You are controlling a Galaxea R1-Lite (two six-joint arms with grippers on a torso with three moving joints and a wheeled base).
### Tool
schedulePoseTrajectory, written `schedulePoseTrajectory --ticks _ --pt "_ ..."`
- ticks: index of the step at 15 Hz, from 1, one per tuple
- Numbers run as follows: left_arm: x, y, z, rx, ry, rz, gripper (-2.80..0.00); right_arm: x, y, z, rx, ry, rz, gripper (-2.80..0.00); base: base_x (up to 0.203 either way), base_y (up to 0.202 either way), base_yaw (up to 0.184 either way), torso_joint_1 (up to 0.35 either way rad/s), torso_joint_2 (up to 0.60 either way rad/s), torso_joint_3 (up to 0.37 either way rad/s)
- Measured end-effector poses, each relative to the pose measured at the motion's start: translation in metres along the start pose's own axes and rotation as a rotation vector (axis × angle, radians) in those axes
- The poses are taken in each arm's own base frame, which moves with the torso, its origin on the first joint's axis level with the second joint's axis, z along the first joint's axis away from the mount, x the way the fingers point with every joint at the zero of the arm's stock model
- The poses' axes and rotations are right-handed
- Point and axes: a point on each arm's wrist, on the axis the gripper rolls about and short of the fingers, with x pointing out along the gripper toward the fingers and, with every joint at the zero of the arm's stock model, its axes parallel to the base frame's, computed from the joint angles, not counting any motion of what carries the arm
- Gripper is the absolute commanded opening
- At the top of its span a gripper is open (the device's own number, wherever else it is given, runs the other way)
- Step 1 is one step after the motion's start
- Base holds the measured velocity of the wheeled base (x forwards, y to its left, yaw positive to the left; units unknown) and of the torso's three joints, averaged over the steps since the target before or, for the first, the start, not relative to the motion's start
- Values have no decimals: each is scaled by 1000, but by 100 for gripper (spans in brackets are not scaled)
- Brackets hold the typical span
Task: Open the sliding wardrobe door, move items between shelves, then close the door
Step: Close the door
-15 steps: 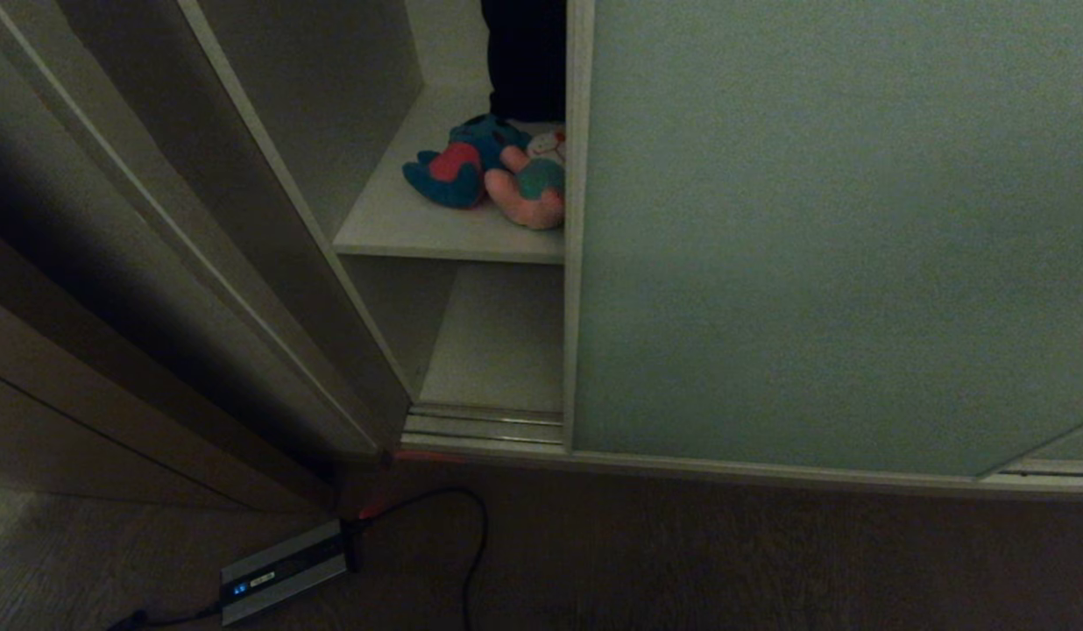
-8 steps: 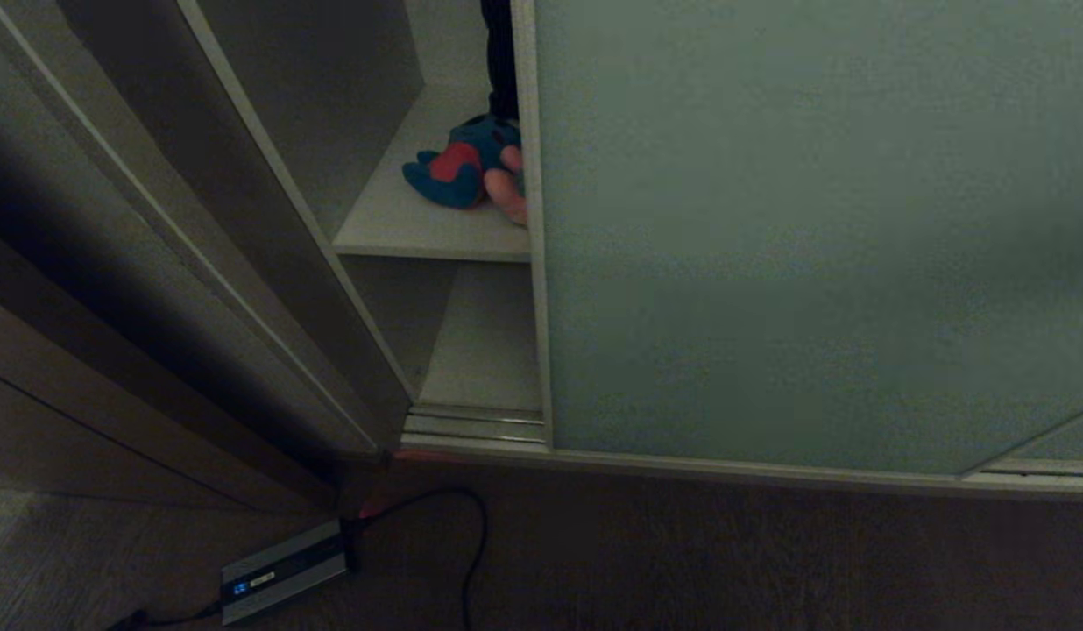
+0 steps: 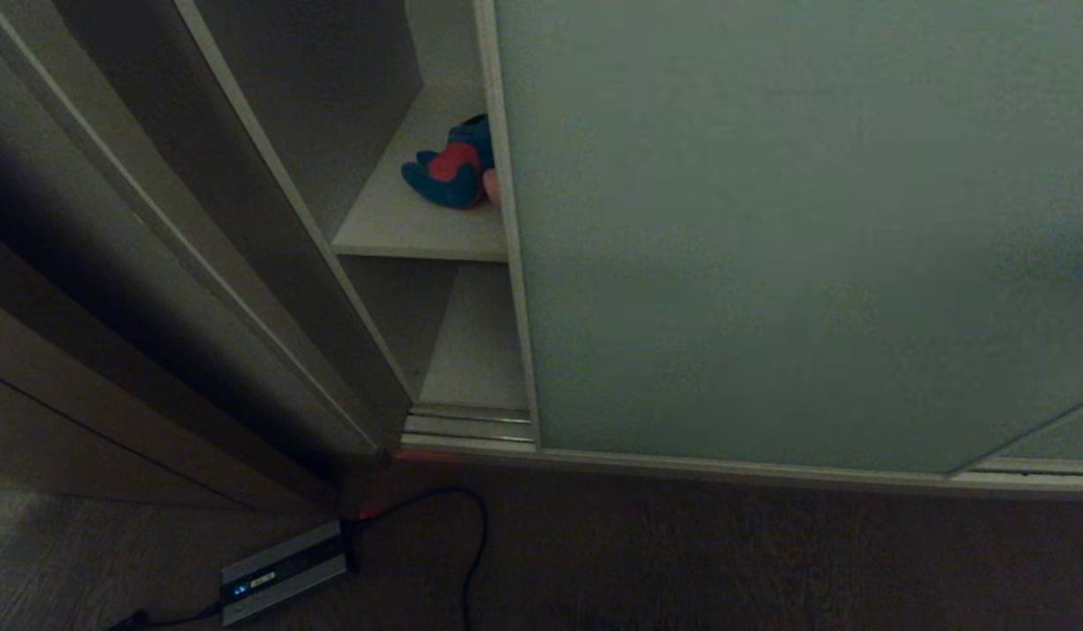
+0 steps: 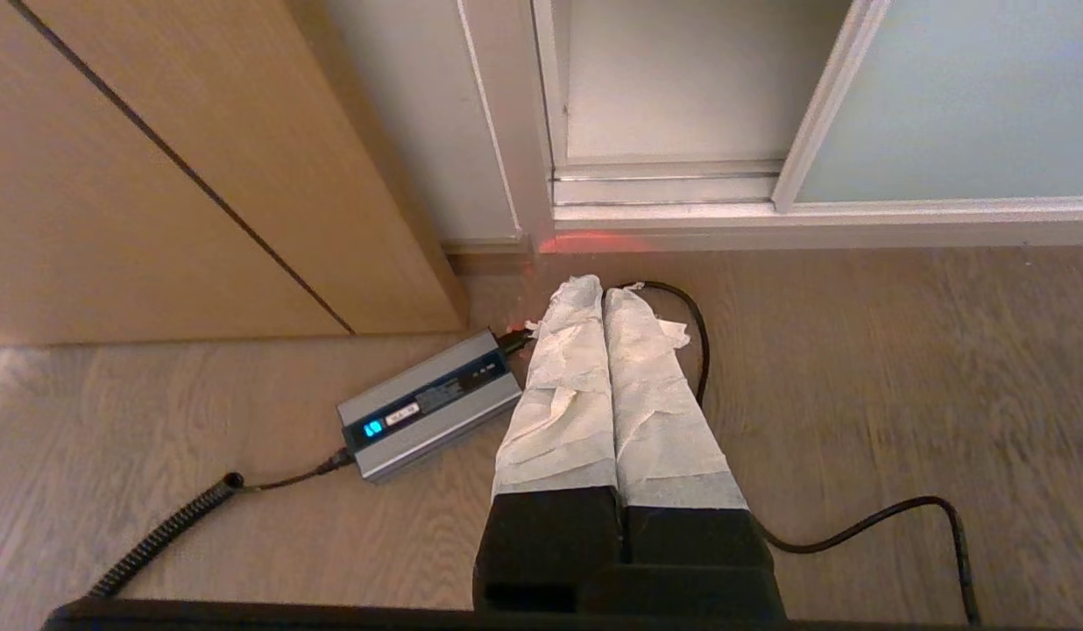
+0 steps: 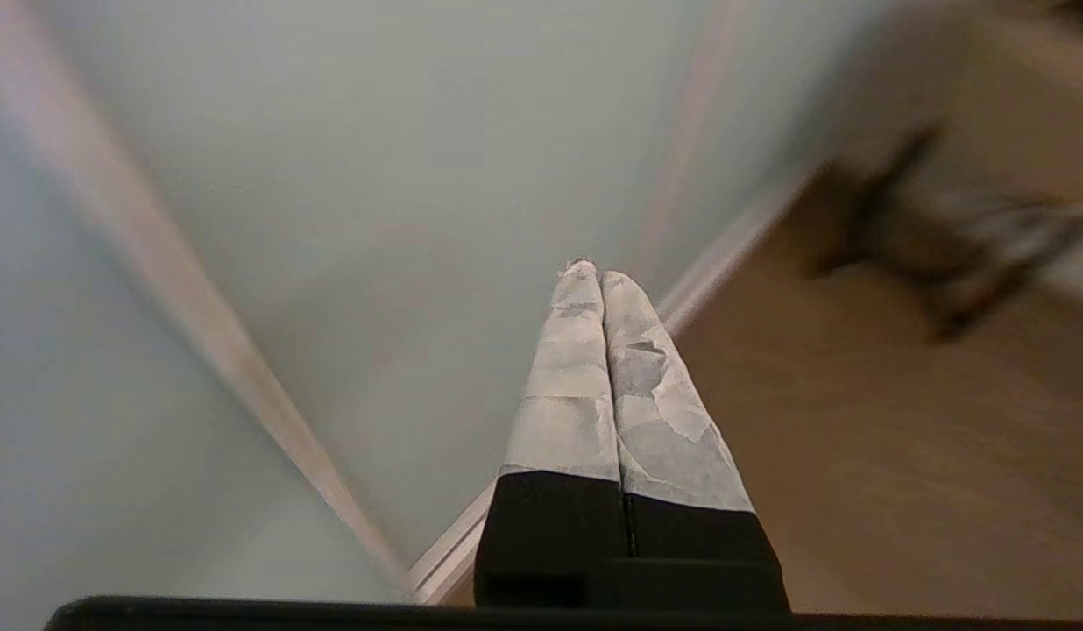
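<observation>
- Slid further left since a second ago: sliding wardrobe door, its cream edge strip now covering nearly all of the pink toy and leaving only a narrow gap open.
- Left of the door's edge: upper shelf, lower shelf beneath it, ribbed floor track at the foot.
- On the upper shelf, against the door's edge: blue toy with red belly; just a sliver of pink toy showing.
- Below and left of the door, on the wood floor: grey power brick with black cable.
- Just right of that brick: left gripper, clenched on nothing.
- Before the door panel: right gripper, fingers pressed together, empty.
</observation>
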Motion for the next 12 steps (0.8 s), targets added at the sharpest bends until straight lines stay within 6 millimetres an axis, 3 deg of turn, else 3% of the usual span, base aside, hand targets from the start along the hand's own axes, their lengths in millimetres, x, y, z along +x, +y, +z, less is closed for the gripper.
schedulePoseTrajectory --ticks 5,12 --pt "0 0 0 0 0 0 -280 49 -13 -27 69 156 314 -280 0 0 0 0 0 0" --pt "0 0 0 0 0 0 -280 95 14 -69 162 275 411 -280 0 0 0 0 0 0"
